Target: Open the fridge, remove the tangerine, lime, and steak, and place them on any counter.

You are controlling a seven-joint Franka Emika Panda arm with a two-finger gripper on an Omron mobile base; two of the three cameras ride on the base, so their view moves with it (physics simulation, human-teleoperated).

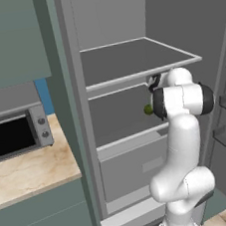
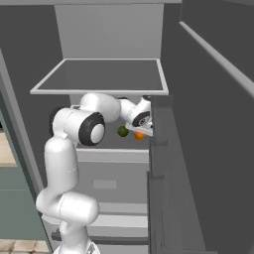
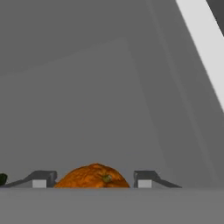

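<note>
1. Left base view: the tall light-grey fridge [image 1: 123,13] stands open, and the white arm reaches in under the grey upper shelf [image 1: 133,57]. The small round dark green lime [image 1: 148,109] peeks out at nine o'clock of the arm's wrist. At eight o'clock sits the beige marble-patterned bench [image 1: 32,170] with a grey microwave [image 1: 17,134].
2. Right base view: the pincer [image 2: 143,130] is deep on the middle shelf, and the small round bright orange tangerine [image 2: 139,135] sits right at its tips, with the lime [image 2: 122,131] just beside at nine o'clock.
3. Hand view: the tangerine [image 3: 92,177] sits squarely between the two dark fingertips [image 3: 41,179], which stand close on either side; I cannot tell whether they are actually gripping it. The lime [image 3: 2,178] shows at the nine o'clock edge.
</note>
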